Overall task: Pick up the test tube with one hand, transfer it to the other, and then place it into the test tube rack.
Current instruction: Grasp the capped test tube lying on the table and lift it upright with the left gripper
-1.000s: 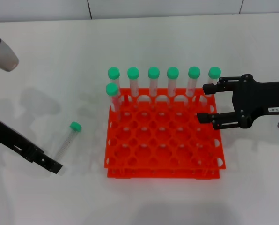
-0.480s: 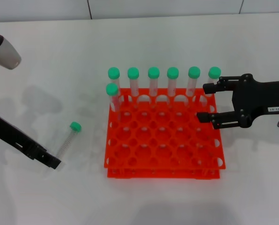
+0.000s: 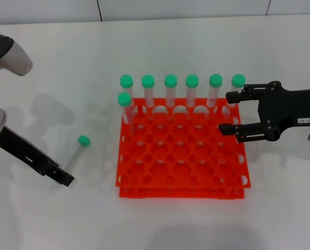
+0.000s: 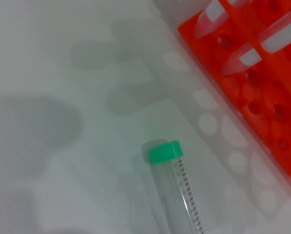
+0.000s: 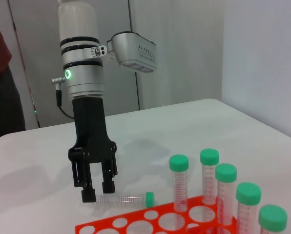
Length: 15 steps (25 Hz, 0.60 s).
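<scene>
**One tube lying loose, seven standing in the rack**

Eight tubes are showing in all. Seven green-capped tubes (image 3: pixel 170 94) are standing in the orange-red test tube rack (image 3: pixel 182 161) at centre frame: six along its far row, one just in front at the left end. The eighth, the test tube (image 3: pixel 76 153), is lying flat on the white table (image 3: pixel 66 62) at lower left, clear, graduated, green cap pointing away.

The left gripper (image 5: pixel 96 189) is hanging spread over its capless end, grasping nothing. The right gripper (image 3: pixel 229 113) is hovering spread at the rack's right edge, empty.
</scene>
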### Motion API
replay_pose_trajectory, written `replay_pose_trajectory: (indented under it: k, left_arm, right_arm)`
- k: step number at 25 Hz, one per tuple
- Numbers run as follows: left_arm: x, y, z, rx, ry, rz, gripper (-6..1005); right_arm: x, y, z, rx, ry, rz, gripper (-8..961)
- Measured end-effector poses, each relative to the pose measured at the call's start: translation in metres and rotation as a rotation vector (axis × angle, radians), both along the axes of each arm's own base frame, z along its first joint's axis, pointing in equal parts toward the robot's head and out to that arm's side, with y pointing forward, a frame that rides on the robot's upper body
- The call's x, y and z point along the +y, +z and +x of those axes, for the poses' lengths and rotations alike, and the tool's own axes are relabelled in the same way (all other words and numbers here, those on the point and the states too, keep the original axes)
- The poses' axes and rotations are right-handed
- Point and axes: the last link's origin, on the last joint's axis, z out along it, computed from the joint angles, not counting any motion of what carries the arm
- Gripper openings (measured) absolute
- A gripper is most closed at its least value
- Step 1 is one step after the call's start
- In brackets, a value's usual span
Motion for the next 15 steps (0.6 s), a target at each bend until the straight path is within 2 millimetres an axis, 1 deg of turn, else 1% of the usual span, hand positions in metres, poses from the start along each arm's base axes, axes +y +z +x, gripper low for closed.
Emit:
replay_pose_trajectory:
  k: [15]
  left_arm:
    - [-0.0020, -0.0040, -0.0006, 0.003, 0.002, -0.024, 611]
  right_arm:
    - [0.0004, -0.0001, 0.0000, 0.000, -0.001, 0.001, 751]
